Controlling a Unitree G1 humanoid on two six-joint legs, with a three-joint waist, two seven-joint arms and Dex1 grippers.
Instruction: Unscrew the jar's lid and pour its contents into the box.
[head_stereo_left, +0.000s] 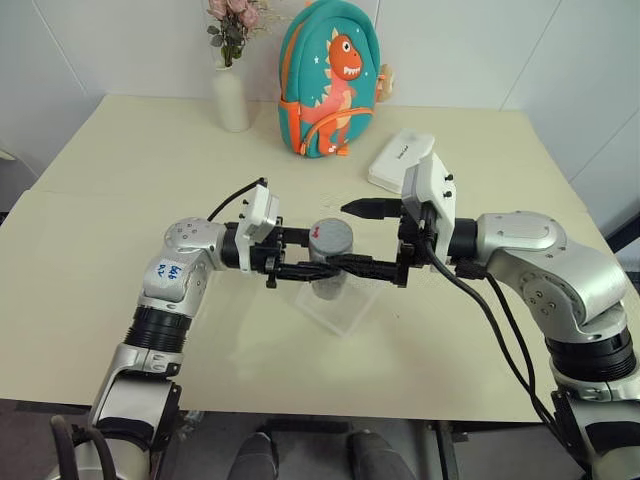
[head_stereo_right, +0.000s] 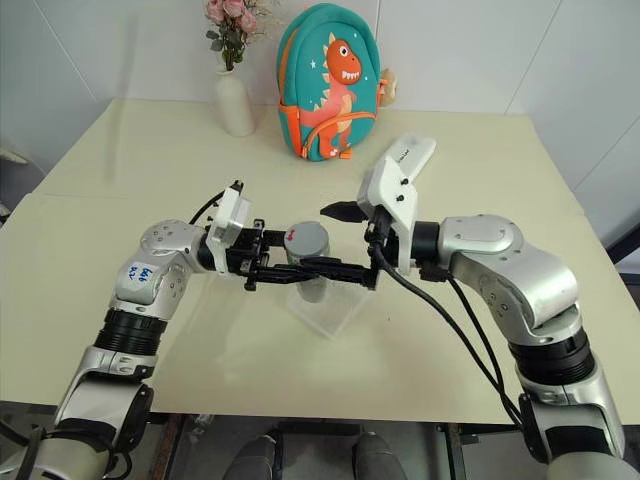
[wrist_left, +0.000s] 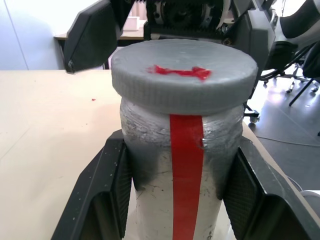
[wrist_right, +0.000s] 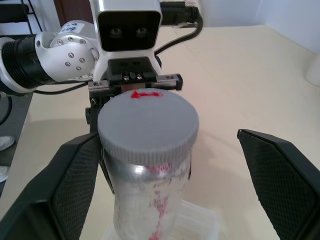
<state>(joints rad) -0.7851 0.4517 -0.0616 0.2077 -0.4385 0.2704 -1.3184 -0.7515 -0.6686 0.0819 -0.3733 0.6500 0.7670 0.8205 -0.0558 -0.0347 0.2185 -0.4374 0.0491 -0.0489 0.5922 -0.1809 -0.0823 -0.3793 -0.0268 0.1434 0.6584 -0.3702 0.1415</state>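
Right up against the left wrist camera is the small silvery-grey cylinder jar (wrist_left: 182, 165) with a red stripe down its side, and the left gripper (head_stereo_left: 318, 268) is clamped shut on its body, one black finger pad pressed to each side. It's holding the jar upright in the air, above the middle of the cream table (head_stereo_left: 120, 190), roughly over the shallow clear plastic box (head_stereo_left: 338, 305) that sits a bit nearer the front edge.

Progress so far: honestly not much. The flat round grey lid (wrist_right: 148, 124) with the little red mark is on the jar and looks fully seated. The right gripper (head_stereo_left: 372, 240) is at lid height with its fingers spread wide, one either side of the lid, touching nothing as far as I can see. So my read is that gripping the lid, unscrewing it and pouring are all left to do.

Stuff I can't make out: the contents, since the jar wall is opaque and capped. The box is see-through and partly behind the jar and fingers, so its edges are hard to trace and I can't tell what's in it.
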